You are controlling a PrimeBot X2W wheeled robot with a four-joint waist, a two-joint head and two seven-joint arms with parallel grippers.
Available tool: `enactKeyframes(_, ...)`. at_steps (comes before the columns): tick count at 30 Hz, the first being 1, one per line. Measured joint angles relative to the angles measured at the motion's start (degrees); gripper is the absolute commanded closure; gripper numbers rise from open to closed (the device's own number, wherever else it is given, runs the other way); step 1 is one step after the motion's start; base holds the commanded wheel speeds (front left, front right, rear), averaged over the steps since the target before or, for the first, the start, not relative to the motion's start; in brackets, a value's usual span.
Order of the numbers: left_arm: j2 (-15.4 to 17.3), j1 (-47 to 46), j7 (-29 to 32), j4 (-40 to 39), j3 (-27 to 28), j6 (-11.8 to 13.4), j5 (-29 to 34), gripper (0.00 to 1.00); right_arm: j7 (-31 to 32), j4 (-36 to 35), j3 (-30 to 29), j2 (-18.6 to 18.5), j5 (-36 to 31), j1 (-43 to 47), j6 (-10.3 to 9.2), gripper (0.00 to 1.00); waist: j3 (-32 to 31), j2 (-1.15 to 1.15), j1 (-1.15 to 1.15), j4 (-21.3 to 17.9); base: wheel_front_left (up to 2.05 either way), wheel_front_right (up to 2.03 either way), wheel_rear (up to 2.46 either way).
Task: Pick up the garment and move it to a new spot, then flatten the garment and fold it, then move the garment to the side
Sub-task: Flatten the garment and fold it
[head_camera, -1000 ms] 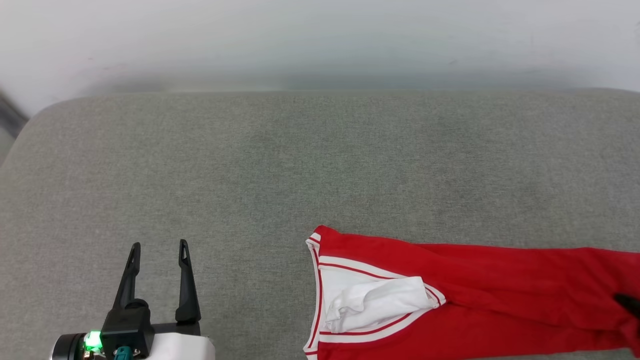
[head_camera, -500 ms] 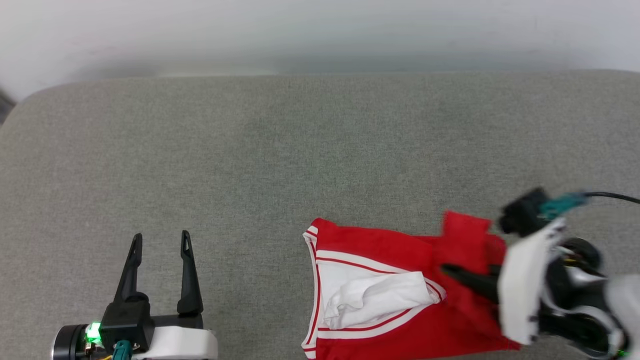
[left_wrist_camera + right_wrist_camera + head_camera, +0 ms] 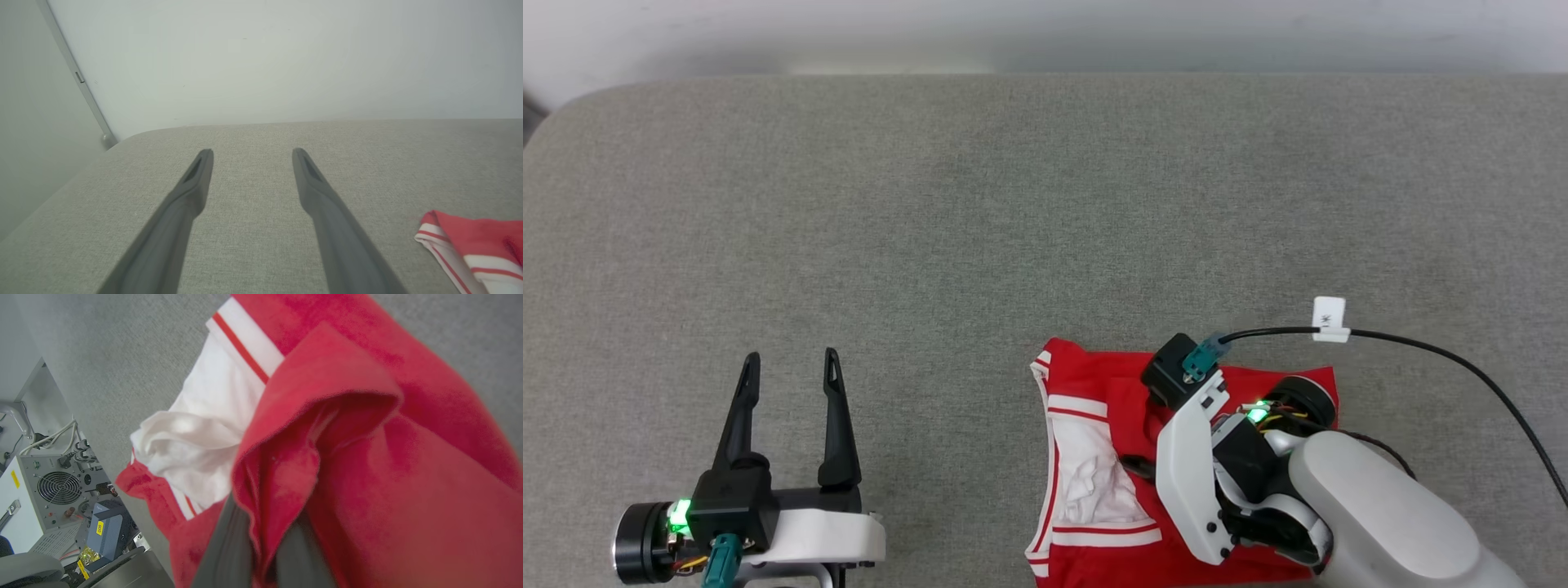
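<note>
Garment fold clamped in R gripper on grey surface; L gripper fingers apart, empty.

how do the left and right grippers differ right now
The left gripper has its jaws wide apart and empty; the right gripper has them shut on a fold of the garment. The left gripper points away from the robot over bare grey padding; the right gripper points toward the robot's left, above the garment. Both have long dark fingers.
</note>
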Motion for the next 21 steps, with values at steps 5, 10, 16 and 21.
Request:
enactKeyframes(5,-0.2,-0.7,0.0,0.4,-0.1,0.0,0.0,0.0,-3.8,7.0,3.2,1.5,-1.2,-1.3,0.0,1.0,0.6,0.0,0.0,0.4,0.0,0.0,0.0)
enactKeyframes(10,-0.3,-0.3,0.0,0.8,0.3,0.0,0.0,0.0,-8.3,7.2,5.3,0.8,-0.9,-2.2,0.01,0.0,-0.6,0.0,0.0,0.0,0.0,0.0,0.0)
enactKeyframes(16,-0.3,1.9,0.0,0.8,0.7,-0.2,0.0,0.0,-15.9,-0.9,1.0,-4.8,-1.6,-2.3,0.0,0.0,-3.4,0.0,0.0,-1.0,0.0,0.0,0.0)
enactKeyframes(21,-0.4,3.6,0.0,0.5,0.7,-0.2,0.2,0.0,-24.7,-6.3,-11.3,-7.4,-6.9,-1.1,0.0,0.0,-5.6,0.0,-0.01,-2.3,0.0,0.0,0.0)
